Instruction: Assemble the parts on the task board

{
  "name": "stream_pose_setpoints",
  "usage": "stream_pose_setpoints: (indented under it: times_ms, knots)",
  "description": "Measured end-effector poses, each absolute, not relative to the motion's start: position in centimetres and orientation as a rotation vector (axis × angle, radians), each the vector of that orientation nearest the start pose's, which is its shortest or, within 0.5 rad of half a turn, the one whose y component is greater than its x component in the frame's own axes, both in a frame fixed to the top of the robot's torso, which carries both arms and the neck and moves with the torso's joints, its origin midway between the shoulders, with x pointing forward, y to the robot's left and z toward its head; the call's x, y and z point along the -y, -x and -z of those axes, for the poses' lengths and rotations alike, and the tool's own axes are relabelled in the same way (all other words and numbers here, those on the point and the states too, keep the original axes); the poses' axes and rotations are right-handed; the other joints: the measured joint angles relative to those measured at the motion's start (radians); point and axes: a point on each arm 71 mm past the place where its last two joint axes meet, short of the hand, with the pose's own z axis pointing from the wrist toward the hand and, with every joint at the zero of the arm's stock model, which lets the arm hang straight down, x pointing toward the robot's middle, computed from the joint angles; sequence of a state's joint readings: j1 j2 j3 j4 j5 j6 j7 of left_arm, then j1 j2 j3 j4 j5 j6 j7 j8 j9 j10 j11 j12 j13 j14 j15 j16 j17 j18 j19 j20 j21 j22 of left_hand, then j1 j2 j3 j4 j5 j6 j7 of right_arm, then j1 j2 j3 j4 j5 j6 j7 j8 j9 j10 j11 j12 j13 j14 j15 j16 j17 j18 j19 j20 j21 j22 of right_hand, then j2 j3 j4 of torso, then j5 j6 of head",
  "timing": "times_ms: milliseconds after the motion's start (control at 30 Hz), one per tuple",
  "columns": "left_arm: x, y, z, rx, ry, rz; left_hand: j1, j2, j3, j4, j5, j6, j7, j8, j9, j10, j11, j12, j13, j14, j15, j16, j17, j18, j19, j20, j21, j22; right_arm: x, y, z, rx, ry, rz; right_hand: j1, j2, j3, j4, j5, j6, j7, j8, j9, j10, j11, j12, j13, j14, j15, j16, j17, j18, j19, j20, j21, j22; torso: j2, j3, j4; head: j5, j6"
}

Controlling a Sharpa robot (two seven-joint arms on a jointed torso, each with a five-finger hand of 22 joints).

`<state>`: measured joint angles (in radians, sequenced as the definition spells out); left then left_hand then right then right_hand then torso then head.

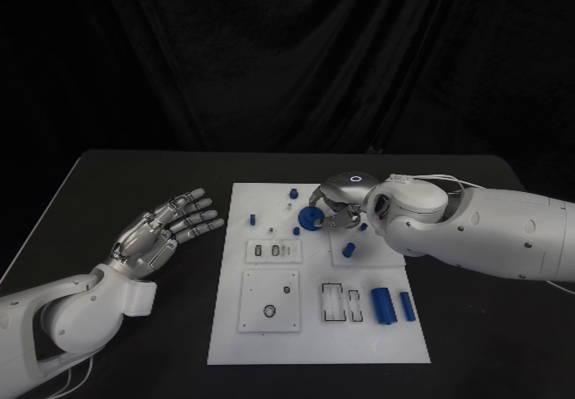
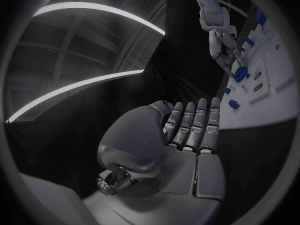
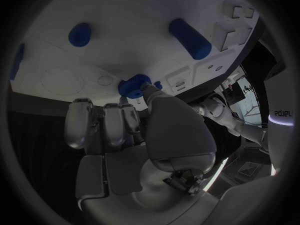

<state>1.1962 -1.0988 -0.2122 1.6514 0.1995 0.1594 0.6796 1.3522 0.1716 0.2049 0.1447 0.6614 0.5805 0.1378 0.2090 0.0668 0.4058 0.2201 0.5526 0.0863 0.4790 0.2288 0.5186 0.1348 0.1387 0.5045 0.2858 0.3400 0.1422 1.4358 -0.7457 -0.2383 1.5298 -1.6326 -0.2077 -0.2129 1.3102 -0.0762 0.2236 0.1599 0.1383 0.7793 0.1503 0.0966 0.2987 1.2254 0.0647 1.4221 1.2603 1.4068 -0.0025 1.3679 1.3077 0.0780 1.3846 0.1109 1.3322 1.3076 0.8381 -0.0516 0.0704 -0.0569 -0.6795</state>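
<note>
**Blue part held over board**

Round blue part (image 1: 311, 218): pinched in right hand (image 1: 341, 209), over upper middle of board (image 1: 240, 341). Cylinder (image 1: 384, 305) and slimmer bar (image 1: 406, 304): lying side by side near board's right edge. Small pegs (image 1: 254, 219): standing on upper board. Left hand (image 1: 168, 229): empty, fingers extended, above table (image 1: 120, 183) left of board.
</note>
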Motion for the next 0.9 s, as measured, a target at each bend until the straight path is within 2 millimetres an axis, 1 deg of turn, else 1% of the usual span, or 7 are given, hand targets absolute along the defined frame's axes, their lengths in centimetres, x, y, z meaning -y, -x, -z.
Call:
stream_pose_setpoints:
  times_ms: [267,333,467,533,600,733,900]
  knots:
    - [-28.44,-42.48,20.69,-1.270,1.256,1.984,0.000,0.000,0.000,0.000,0.000,0.000,0.000,0.000,0.000,0.000,0.000,0.000,0.000,0.000,0.000,0.000,0.000,0.000,0.000,0.000,0.000,0.000,15.51,-49.52,14.79,-1.641,0.500,-0.443,0.000,0.000,-0.007,0.002,-0.015,0.019,-0.001,-0.004,-0.011,-0.007,0.000,-0.004,-0.006,-0.004,0.004,-0.004,0.000,0.000,0.000,0.000,-0.004,0.000,0.000,-0.0001,0.0000,0.003,-0.002]
    - [-28.41,-42.49,20.70,-1.270,1.256,1.985,0.000,0.000,0.000,0.000,0.000,0.000,0.000,0.000,0.000,0.000,0.000,0.000,0.000,0.000,0.000,0.000,0.000,0.000,0.000,0.000,0.000,0.000,15.50,-49.52,14.78,-1.639,0.500,-0.444,0.001,0.001,-0.010,-0.001,0.001,0.035,-0.002,-0.007,-0.014,-0.011,-0.004,-0.004,-0.007,-0.004,0.004,-0.004,0.000,0.000,0.000,0.000,-0.006,0.000,0.000,0.0000,0.0000,0.003,-0.003]
    - [-28.34,-42.51,20.71,-1.272,1.255,1.987,0.000,0.000,0.003,0.003,-0.004,0.000,0.000,0.000,0.000,0.000,0.000,0.000,0.000,0.000,0.000,0.000,0.000,0.000,0.000,0.000,0.000,0.000,15.39,-49.54,14.66,-1.631,0.498,-0.448,0.013,0.013,-0.005,-0.009,0.079,0.113,-0.008,0.019,-0.015,-0.016,-0.009,-0.010,-0.010,-0.004,0.004,-0.006,0.000,0.000,0.000,0.000,-0.012,0.000,0.000,0.0000,0.0000,0.001,-0.004]
    - [-28.32,-42.51,20.71,-1.273,1.255,1.988,0.000,0.000,0.003,0.003,-0.004,0.000,0.000,0.000,0.000,0.000,0.000,0.000,0.000,0.000,0.000,0.000,0.000,0.000,0.000,0.000,0.000,0.000,15.33,-49.53,14.63,-1.627,0.499,-0.452,0.015,0.015,0.005,-0.019,0.125,0.128,0.005,0.030,-0.015,-0.021,-0.014,-0.010,-0.010,-0.009,-0.002,-0.008,0.000,0.000,-0.004,-0.004,-0.012,0.000,0.000,0.0003,0.0000,0.000,-0.004]
    - [-28.31,-42.51,20.71,-1.273,1.255,1.988,-0.005,0.005,0.005,0.000,-0.004,0.000,0.000,0.000,0.000,0.000,0.000,0.000,0.000,0.000,0.000,0.000,0.000,0.000,0.000,0.000,0.000,0.000,15.26,-49.50,14.59,-1.621,0.498,-0.457,0.034,0.019,0.016,-0.033,0.171,0.149,-0.001,0.068,-0.006,-0.022,-0.016,-0.014,-0.010,-0.008,-0.003,-0.008,0.000,0.000,-0.005,-0.006,-0.012,0.000,0.000,0.0004,0.0000,0.000,-0.004]
    - [-28.31,-42.51,20.72,-1.274,1.256,1.988,-0.005,0.005,0.007,0.002,-0.004,0.000,0.000,0.000,0.000,0.000,0.000,0.000,0.000,0.000,0.000,0.000,0.000,0.000,0.000,0.000,0.000,0.000,15.28,-49.47,14.67,-1.615,0.496,-0.463,0.038,0.018,0.022,-0.047,0.238,0.150,0.000,0.072,-0.006,-0.019,-0.031,-0.020,-0.012,-0.006,-0.017,-0.008,0.000,0.000,-0.003,-0.015,-0.014,0.000,0.000,0.0004,0.0000,0.000,-0.004]
    - [-28.31,-42.51,20.72,-1.274,1.256,1.989,-0.005,0.005,0.010,0.004,-0.004,0.000,0.000,0.000,0.000,0.000,0.000,0.000,0.000,0.000,0.000,0.000,0.000,0.000,0.000,0.000,0.000,0.000,15.36,-49.48,14.74,-1.606,0.491,-0.469,0.039,0.017,0.024,-0.049,0.307,0.150,0.000,0.072,-0.006,-0.015,-0.035,-0.020,-0.013,-0.006,-0.017,-0.008,0.000,0.000,0.002,-0.020,-0.016,0.000,0.000,0.0003,0.0000,0.001,-0.005]
